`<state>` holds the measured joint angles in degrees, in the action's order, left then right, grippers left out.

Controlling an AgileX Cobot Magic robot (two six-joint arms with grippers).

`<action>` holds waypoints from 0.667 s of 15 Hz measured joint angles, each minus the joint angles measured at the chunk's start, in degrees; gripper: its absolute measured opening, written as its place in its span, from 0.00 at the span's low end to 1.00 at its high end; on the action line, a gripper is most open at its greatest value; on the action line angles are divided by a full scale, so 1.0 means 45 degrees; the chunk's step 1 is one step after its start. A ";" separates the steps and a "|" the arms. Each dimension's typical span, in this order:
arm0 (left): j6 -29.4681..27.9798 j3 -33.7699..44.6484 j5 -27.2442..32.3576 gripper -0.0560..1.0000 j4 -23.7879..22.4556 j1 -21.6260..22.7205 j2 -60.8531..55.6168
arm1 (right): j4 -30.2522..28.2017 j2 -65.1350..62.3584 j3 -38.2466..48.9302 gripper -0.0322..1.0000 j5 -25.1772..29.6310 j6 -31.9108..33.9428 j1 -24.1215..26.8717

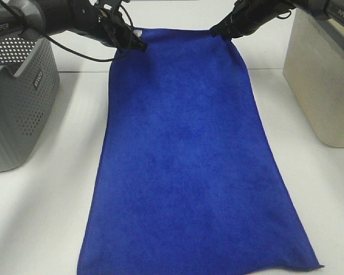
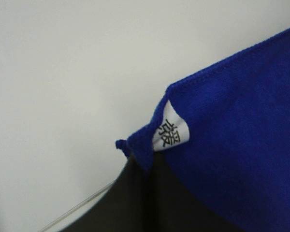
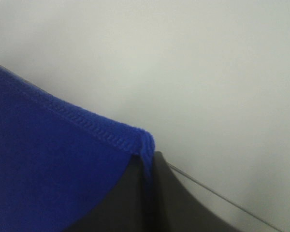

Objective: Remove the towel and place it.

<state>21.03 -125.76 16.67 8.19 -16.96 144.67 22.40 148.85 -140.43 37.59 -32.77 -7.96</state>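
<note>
**Holding the towel stretched by two far corners**

Pinching one far corner each, the left claw [image 1: 135, 41] and the right claw [image 1: 218, 30] are clamped tight on the towel [image 1: 189, 172], the left beside its small white tag [image 2: 170, 131]. Gripping both corners probably keeps the cloth spread flat, not bunched. From the claws at 12 o'clock the towel runs down across the white counter [image 1: 46, 229] to its hem at 6 o'clock. The grey basket [image 1: 17, 103] stands at 9 o'clock, a beige bin [image 1: 321, 80] at 3 o'clock. Both are apart from the towel's long edges, with bare counter between.
</note>
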 joint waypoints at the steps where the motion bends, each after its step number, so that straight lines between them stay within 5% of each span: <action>1: 0.0000 0.0000 -0.0153 0.05 -0.0064 0.0000 0.0127 | 0.0038 0.0115 -0.0025 0.05 -0.0178 0.0000 0.0000; 10: 0.0013 0.0000 -0.1999 0.05 -0.0191 0.0000 0.1502 | 0.0153 0.1286 -0.0025 0.07 -0.0917 -0.0013 0.0000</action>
<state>21.08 -125.76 7.68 7.33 -16.96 151.43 23.09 154.64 -140.55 33.46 -32.83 -7.96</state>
